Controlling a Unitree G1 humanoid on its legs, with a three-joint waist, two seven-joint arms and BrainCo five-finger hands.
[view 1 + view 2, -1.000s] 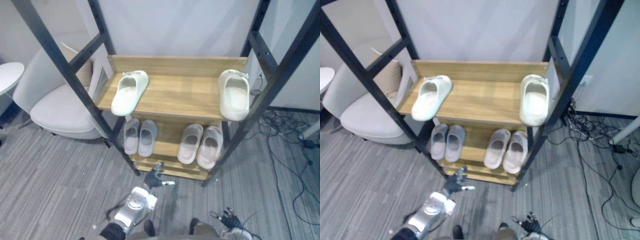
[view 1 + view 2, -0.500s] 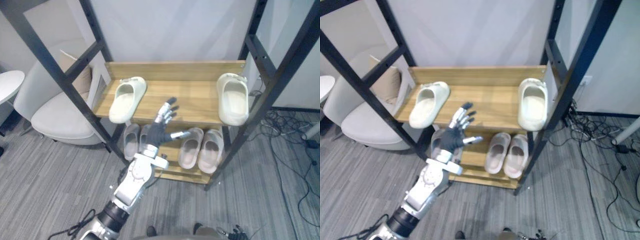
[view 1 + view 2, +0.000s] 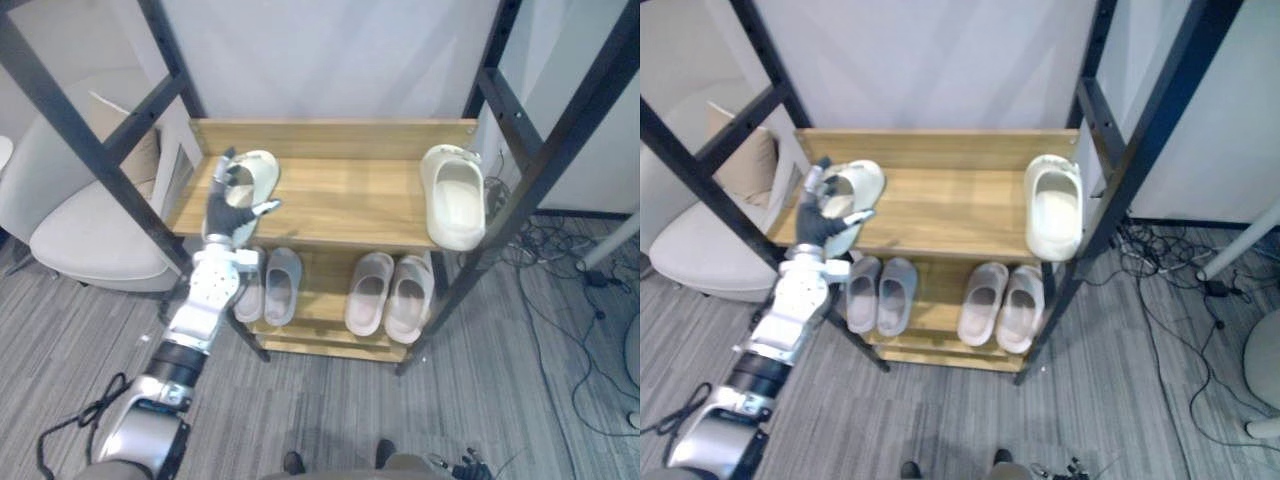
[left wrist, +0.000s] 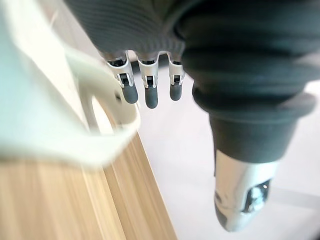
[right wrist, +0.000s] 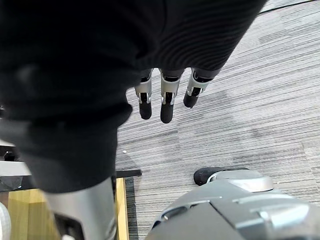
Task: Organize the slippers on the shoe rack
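A silver robot left hand (image 3: 232, 203) is raised at the left end of the top wooden shelf of a black-framed shoe rack (image 3: 350, 195). Its fingers are straight and spread, thumb out to the side, holding nothing. Under and just right of the hand lies a cream-white foam slipper (image 3: 262, 168), long axis running front to back across the shelf and angled slightly, strap end away from the hand. The left wrist view shows the fingertips (image 4: 151, 97) just beside the strap, not curled round it. The matching cream-white slipper (image 3: 455, 195) lies well apart to this hand's right, at the shelf's other end. The left hand is clearly nearer the first slipper. The right hand (image 5: 166, 100) hangs low over grey carpet, fingers relaxed and empty.
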